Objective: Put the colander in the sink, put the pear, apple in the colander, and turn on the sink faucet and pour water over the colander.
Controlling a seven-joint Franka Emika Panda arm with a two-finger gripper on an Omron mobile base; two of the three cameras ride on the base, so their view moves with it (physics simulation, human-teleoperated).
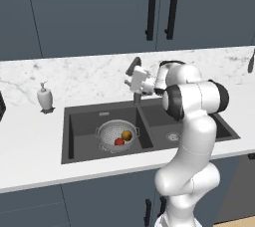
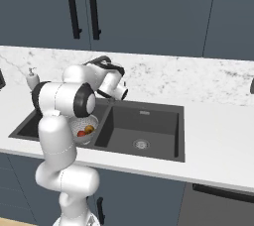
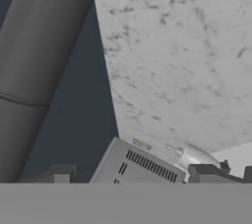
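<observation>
The silver colander [image 1: 115, 132] sits in the left basin of the dark sink [image 1: 79, 121]. Inside it lie the yellowish pear [image 1: 126, 135] and the red apple [image 1: 119, 142]. My gripper [image 1: 129, 82] hovers at the back of the sink, right beside the dark sink faucet [image 1: 135, 64], above the divider between the basins. In the hand view the faucet [image 3: 34, 70] is a thick dark column just left of my left fingertip [image 3: 61, 174]. My gripper [image 3: 135, 176] stands open with nothing between its fingers. From the right, my arm covers part of the colander [image 2: 92, 120].
A white soap dispenser [image 1: 45, 96] stands on the counter left of the sink, also seen past my fingertips as the dispenser [image 3: 192, 155]. A grey slotted appliance [image 3: 138, 166] lies beyond it. The marble backsplash [image 1: 89, 74] runs behind the faucet. The right basin [image 2: 141, 131] holds nothing.
</observation>
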